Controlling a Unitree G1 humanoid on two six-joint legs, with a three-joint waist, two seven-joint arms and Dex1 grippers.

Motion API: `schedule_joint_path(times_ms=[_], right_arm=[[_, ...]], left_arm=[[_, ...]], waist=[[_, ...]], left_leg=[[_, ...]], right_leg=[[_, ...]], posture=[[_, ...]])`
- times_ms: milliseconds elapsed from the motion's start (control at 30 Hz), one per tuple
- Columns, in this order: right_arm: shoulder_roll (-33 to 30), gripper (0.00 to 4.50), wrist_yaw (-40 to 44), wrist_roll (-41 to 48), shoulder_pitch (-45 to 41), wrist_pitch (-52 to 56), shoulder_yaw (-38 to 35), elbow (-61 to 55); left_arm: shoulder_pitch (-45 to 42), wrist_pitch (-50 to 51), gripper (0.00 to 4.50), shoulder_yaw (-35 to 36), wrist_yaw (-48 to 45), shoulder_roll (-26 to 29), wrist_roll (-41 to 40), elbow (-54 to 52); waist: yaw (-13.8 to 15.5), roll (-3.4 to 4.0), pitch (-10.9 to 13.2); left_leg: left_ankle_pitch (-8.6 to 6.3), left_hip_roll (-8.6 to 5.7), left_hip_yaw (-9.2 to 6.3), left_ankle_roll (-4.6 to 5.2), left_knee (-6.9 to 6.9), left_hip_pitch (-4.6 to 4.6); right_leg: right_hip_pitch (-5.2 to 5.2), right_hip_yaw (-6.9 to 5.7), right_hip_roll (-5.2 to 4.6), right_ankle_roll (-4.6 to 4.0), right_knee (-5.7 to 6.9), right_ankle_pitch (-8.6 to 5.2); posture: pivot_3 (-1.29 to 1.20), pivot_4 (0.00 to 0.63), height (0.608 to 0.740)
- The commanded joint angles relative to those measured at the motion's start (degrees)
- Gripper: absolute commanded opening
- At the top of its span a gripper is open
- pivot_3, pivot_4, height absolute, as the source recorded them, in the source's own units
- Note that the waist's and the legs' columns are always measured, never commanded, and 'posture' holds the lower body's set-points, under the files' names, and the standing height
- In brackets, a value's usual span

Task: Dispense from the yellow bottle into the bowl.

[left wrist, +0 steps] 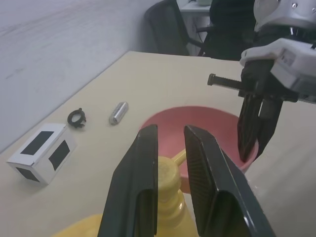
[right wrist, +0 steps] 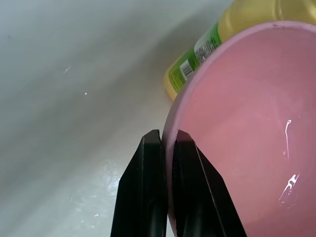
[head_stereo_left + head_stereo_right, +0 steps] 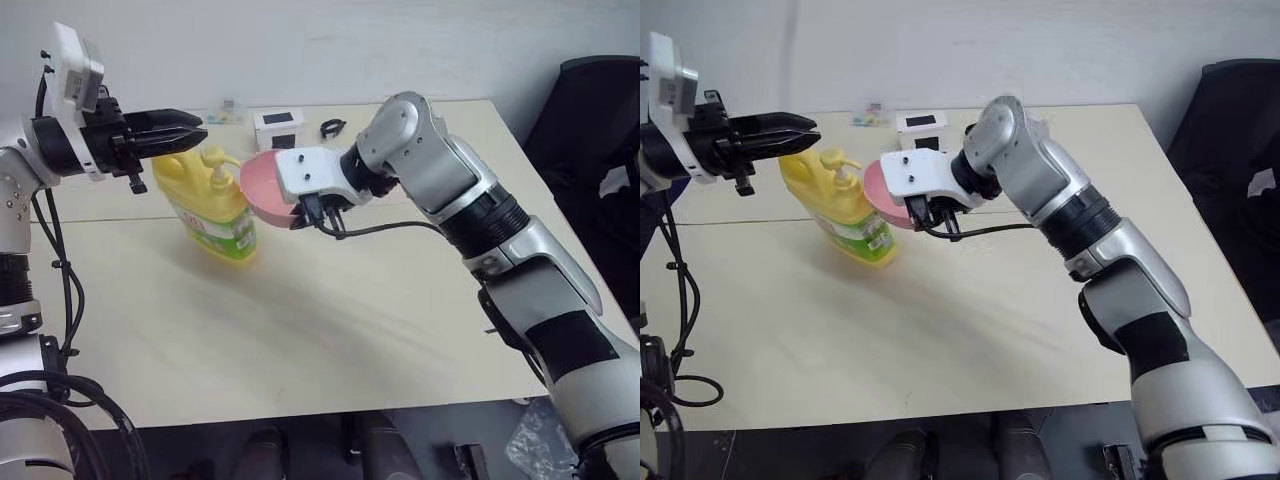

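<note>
Yellow bottle (image 3: 212, 210) stands upright on the pale table (image 3: 330, 330), at about 10 o'clock from the table's middle in the head views. Pump top (image 1: 170, 173) faces toward the bowl.

Bowl (image 3: 266, 187) is lifted off the table and tilted, its open side turned toward the bottle, just beside the pump at roughly 3 o'clock of it. The right gripper (image 2: 167, 143) holds it by the rim: the 2 black fingers are pinched together on the pink wall, 1 finger inside and 1 outside (plain in the right wrist view). Bowl interior looks smooth, with a few bright glints.

Left gripper (image 1: 170, 136) hangs level above the bottle's top, pointing toward the bowl. Its 2 fingers stand a narrow gap apart, with nothing between them; the pump head sits below that gap. No contact with the pump can be made out.

Far side of the table, around 12 o'clock: a small white box (image 3: 278, 127) with dark panels, a black ring-shaped part (image 1: 76, 117), and a short metal cylinder (image 1: 118, 112).
</note>
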Motion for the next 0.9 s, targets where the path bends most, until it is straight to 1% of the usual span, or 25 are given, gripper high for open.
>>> schedule_joint_path(times_ms=[33, 367, 500, 900], right_arm=[[0.58, 0.0, 0.79, 0.14, -3.48, -1.06, -3.09, -0.1], [0.49, 0.0, 2.47, -0.21, -3.66, -1.32, -3.5, -1.3], [0.35, 0.0, 2.37, -1.22, -3.61, -3.26, -2.98, -0.14], [-0.43, 0.0, 2.84, -3.72, -2.52, -7.41, -2.53, 2.03]], left_arm=[[-0.58, -2.02, 0.89, 0.32, -0.33, -0.11, 1.26, -0.45], [0.45, -5.68, 0.89, -1.27, -0.74, -0.94, 5.07, 0.24], [0.68, -6.58, 0.89, -1.36, 0.66, -1.68, 6.32, 0.73], [-0.87, -7.26, 0.89, -0.74, 2.34, -3.53, 6.91, 1.52]], waist=[[0.0, 0.0, 0.0], [-0.06, 0.0, 0.0], [-0.04, 0.0, 0.0], [-0.05, 0.0, 0.0]], left_leg=[[0.0, 0.0, 0.0, 0.0, 0.01, 0.0], [0.0, -0.03, 0.05, 0.01, 0.04, 0.0], [0.0, -0.04, 0.05, 0.01, 0.04, 0.0], [0.0, -0.05, 0.06, 0.01, 0.07, 0.0]], right_leg=[[0.0, 0.0, 0.0, 0.0, 0.01, 0.0], [-0.03, -0.02, -0.06, 0.0, 0.11, 0.0], [-0.04, -0.02, -0.07, 0.0, 0.13, 0.0], [-0.04, -0.03, -0.1, 0.0, 0.16, 0.0]], posture=[[0.0, 0.15, 0.74], [0.0, 0.15, 0.74], [0.0, 0.15, 0.74], [0.0, 0.15, 0.74]])
